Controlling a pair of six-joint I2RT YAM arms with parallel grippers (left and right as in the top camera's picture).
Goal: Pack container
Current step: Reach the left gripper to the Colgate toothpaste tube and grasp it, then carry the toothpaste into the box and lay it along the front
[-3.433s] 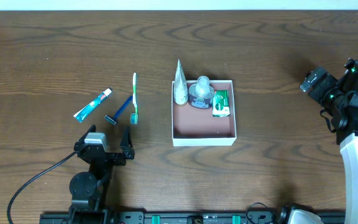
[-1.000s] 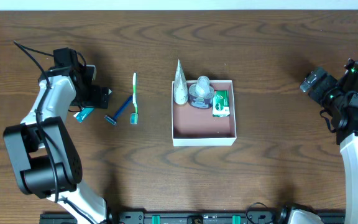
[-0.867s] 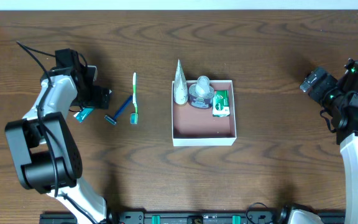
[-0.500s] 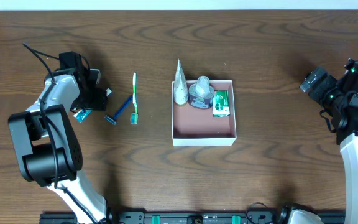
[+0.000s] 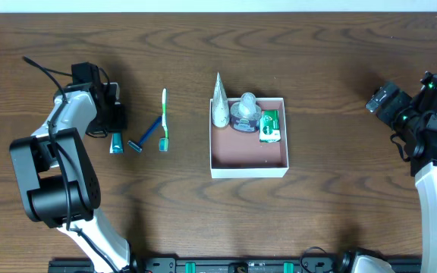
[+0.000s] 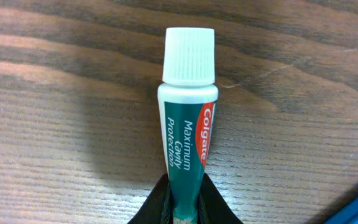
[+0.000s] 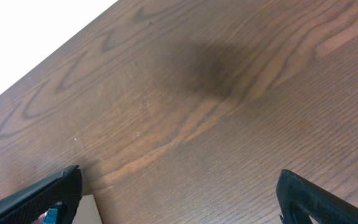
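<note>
The container (image 5: 249, 174), a white-walled square box with a pinkish-brown floor, stands mid-table. Along its far wall are a white cone-shaped tube (image 5: 219, 103), a small clear jar (image 5: 246, 112) and a green box (image 5: 270, 125). At the left, my left gripper (image 5: 116, 123) is shut on the middle of a teal toothpaste tube (image 5: 115, 142). In the left wrist view the tube (image 6: 188, 124) runs straight out from between the black fingers (image 6: 154, 208), its white cap pointing away, over the wood. My right gripper (image 7: 185, 202) is open over bare table at the far right, holding nothing.
A green-and-white toothbrush (image 5: 164, 120) and a blue razor (image 5: 144, 136) lie just right of the toothpaste tube, between it and the container. The right arm (image 5: 431, 129) stands at the table's right edge. Dark wood tabletop all round.
The left gripper has closed on the toothpaste tube, and the tube has swung from lying diagonally to lying in line with the gripper. The right arm has not moved.
</note>
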